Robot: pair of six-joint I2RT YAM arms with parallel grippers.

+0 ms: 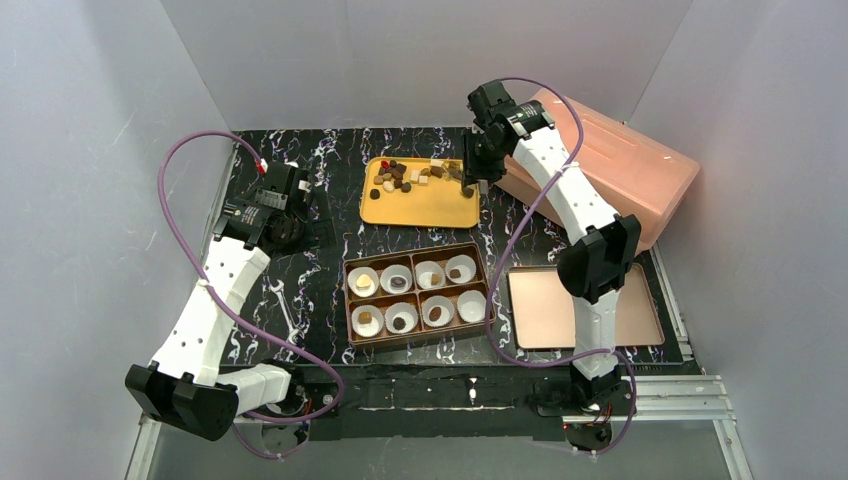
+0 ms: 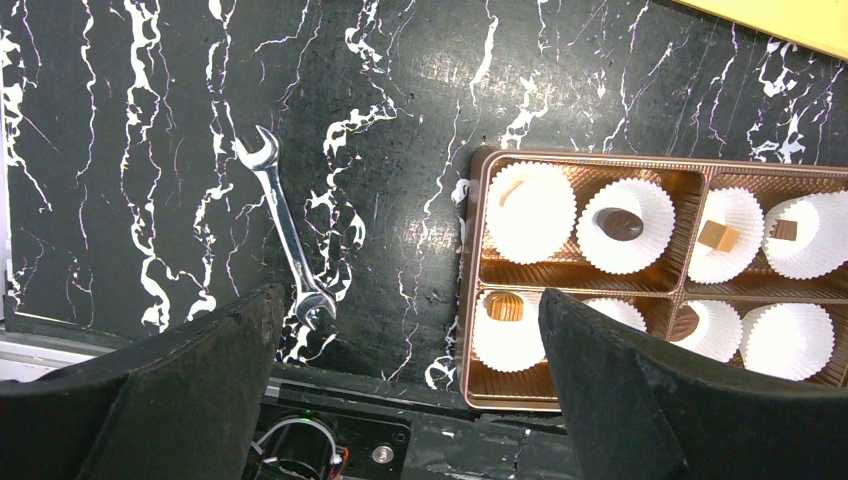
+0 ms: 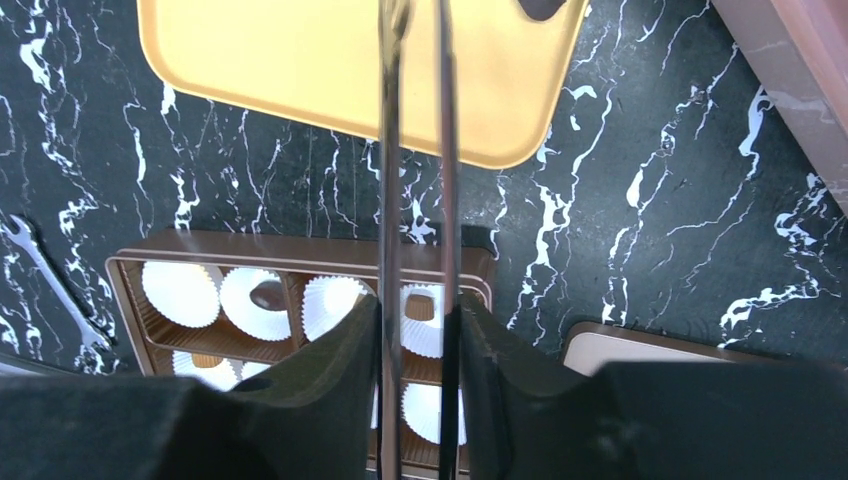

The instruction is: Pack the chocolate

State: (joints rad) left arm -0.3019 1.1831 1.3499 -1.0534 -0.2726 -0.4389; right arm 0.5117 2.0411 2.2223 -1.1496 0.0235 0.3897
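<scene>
Loose chocolate (image 1: 405, 175) pieces, dark, light brown and cream, lie at the back of a yellow tray (image 1: 420, 205). A brown box (image 1: 415, 292) holds white paper cups, most with one chocolate (image 2: 618, 222) inside; the cup (image 1: 471, 305) at its near right looks empty. My right gripper (image 3: 418, 315) is shut on metal tongs (image 3: 390, 150), whose arms reach over the tray's right end. One dark piece (image 3: 545, 8) lies just right of the tongs; their tips are cut off. My left gripper (image 2: 410, 310) hangs open over the mat, left of the box.
A steel wrench (image 2: 285, 230) lies on the black marbled mat, left of the box. The box lid (image 1: 583, 307) rests to the right. A pink bin (image 1: 620, 165) stands at the back right, close to my right arm.
</scene>
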